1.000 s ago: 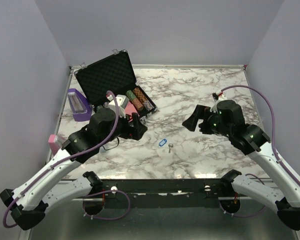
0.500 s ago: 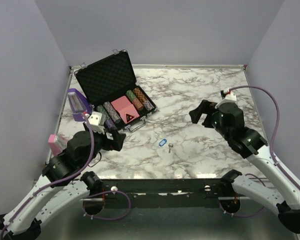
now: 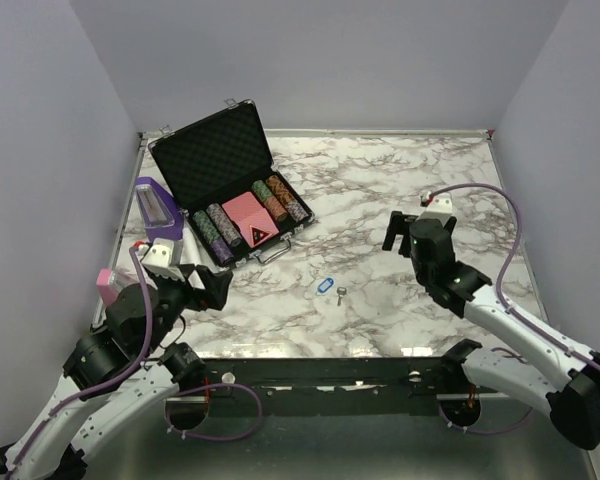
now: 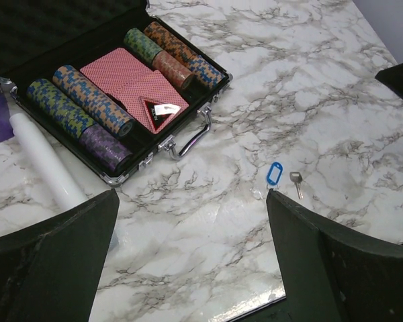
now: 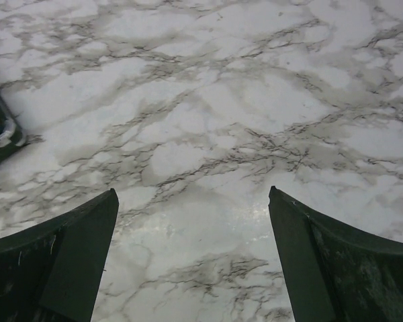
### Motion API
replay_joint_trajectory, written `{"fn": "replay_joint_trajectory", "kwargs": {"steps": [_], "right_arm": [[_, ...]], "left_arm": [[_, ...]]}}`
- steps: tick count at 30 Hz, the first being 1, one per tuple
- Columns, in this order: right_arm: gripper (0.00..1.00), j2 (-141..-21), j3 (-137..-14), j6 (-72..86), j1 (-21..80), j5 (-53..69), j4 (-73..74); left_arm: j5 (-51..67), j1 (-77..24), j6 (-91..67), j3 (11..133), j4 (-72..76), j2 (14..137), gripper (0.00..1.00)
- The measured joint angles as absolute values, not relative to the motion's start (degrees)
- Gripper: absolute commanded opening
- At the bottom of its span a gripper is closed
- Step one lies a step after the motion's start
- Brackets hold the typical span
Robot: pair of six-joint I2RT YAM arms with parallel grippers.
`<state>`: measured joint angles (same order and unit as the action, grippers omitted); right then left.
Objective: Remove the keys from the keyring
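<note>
The keyring with its blue tag (image 3: 325, 285) lies on the marble table near the front middle; it also shows in the left wrist view (image 4: 275, 172). One small silvery key (image 3: 340, 294) lies just right of the tag, apart from it, and shows in the left wrist view (image 4: 295, 182). My left gripper (image 3: 208, 284) is open and empty, well left of the tag. My right gripper (image 3: 398, 232) is open and empty, up and right of the key. The right wrist view shows only bare marble between its fingers.
An open black case (image 3: 230, 185) with poker chips and red cards stands at the back left, also in the left wrist view (image 4: 121, 94). A purple box (image 3: 156, 208) and a pink object (image 3: 107, 285) sit along the left edge. The table's front edge (image 3: 320, 355) is near.
Both arms have pulled back from the middle: the left gripper toward the front left, the right gripper to the right. The tag and key have not moved.
</note>
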<state>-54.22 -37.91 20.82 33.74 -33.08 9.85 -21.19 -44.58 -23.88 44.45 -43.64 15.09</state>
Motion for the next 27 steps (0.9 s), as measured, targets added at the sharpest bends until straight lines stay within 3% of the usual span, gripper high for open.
{"fn": "replay_joint_trajectory", "kwargs": {"steps": [10, 27], "right_arm": [[1.0, -63.3, -24.8, 7.4, 31.5, -39.7, -17.5], [1.0, -83.3, -18.3, 5.8, 15.0, -32.1, -52.3]], "left_arm": [[-22.0, -44.6, -23.3, 43.7, -43.9, 16.1, 0.99], [-22.0, -44.3, -22.5, 43.6, -43.9, 16.7, 0.99]]}}
